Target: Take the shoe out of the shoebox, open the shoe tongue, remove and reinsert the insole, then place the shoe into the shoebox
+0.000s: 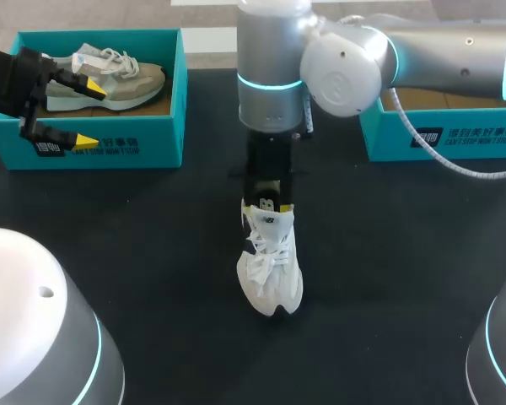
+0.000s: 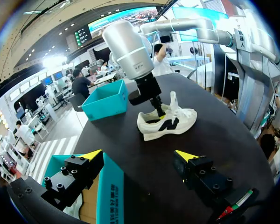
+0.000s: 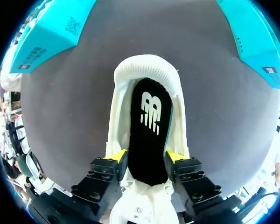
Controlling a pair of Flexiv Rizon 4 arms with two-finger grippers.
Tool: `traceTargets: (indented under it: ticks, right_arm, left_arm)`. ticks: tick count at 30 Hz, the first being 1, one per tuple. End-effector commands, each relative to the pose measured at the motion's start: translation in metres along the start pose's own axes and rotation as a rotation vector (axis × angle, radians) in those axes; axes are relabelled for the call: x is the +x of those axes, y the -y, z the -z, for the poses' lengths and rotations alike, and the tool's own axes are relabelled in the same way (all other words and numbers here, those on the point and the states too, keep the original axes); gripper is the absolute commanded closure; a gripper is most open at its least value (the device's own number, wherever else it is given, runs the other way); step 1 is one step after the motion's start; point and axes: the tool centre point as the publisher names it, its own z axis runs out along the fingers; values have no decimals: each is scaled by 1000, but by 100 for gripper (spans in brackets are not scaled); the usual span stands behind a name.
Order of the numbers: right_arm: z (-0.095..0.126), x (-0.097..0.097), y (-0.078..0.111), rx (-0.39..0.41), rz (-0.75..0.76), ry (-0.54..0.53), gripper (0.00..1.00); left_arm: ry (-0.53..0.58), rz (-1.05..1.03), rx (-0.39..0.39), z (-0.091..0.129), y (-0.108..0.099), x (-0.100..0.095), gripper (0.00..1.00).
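— where is the white shoe (image 1: 270, 270) seen?
— at frame centre, on the table (image 1: 405, 253). its black insole (image 3: 149, 116) is pinched by the right gripper (image 3: 145, 157). the left gripper (image 1: 89, 112) is held wide at the upper-left shoebox (image 1: 152, 143).

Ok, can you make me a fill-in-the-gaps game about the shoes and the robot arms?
1. The white shoe sits on the ____ table.
2. The right gripper is shut on the black ____ inside that shoe.
3. The left gripper is ____, holding nothing.
4. The grey shoe lies in a teal ____.
Missing words: black, insole, open, shoebox.
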Motion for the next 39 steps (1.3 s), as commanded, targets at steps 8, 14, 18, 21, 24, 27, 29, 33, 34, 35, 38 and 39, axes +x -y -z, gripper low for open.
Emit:
traceTargets:
  ticks: [8,14,18,21,24,27,29,33,34,35,38,39]
  right_arm:
    - [-2,7,8,6,19,-8,0]
    - [-7,1,5,15,-4,3,0]
    - [-4,-2,3,0,-13,10,0]
    - [2,-4,5,-14,-23,26,0]
    - [7,-4,9,-19,-25,30,0]
    - [8,-3,16,-21,-37,29,0]
    - [10,-3,22,-25,-47,28,0]
    - [17,-4,31,-30,-64,38,0]
    - [18,-5,33,-32,-68,42,0]
    - [20,-6,35,-34,-75,47,0]
    - [25,-8,40,-40,-84,56,0]
    - [27,-9,43,-48,-95,59,0]
  left_arm:
    - [-2,1,-4,1,0,0,0]
    - [-2,1,-4,1,0,0,0]
    - [-2,1,-4,1,0,0,0]
    - [-2,1,-4,1,0,0,0]
    - [-2,1,-4,1,0,0,0]
    - [-2,1,-4,1,0,0,0]
    - [-2,1,-4,1,0,0,0]
    - [-2,1,-4,1,0,0,0]
    - [-2,1,-4,1,0,0,0]
    - [-2,1,-4,1,0,0,0]
    - [-2,1,-4,1,0,0,0]
    - [-2,1,-4,1,0,0,0]
